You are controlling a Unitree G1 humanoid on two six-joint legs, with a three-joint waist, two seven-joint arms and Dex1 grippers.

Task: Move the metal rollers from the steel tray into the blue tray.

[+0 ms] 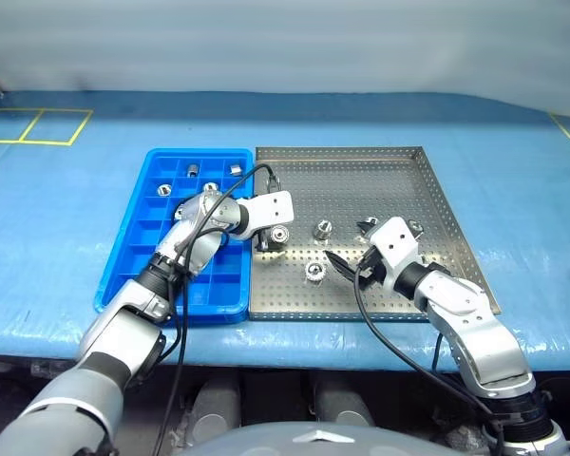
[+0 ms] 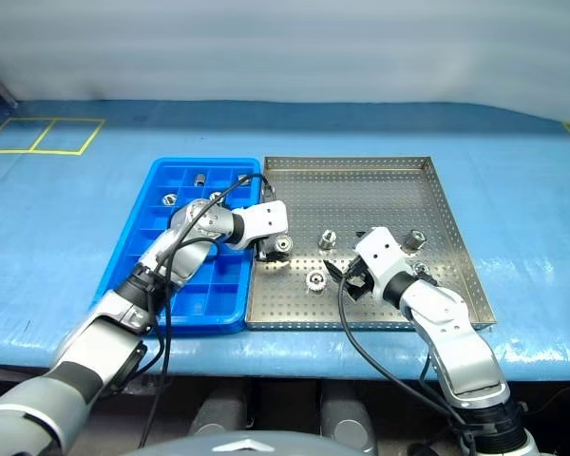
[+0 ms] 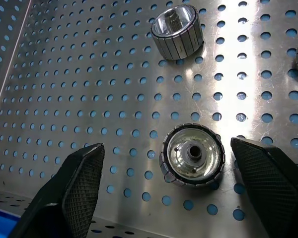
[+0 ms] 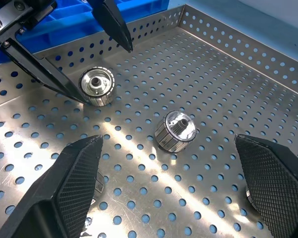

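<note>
While the left gripper (image 3: pixel 166 191) straddles a roller (image 3: pixel 192 156) wide open, seemingly untouched, the right gripper (image 4: pixel 174 186) gapes empty.

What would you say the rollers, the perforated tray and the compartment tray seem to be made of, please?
The metal rollers look like polished steel or similar metal: mirror-bright faces, ribbed sides. The steel tray looks like brushed sheet metal: dull silver glare, fine scratches, punched holes. The blue tray is probably moulded plastic: uniform bright blue, soft sheen, thin divider walls.
</note>
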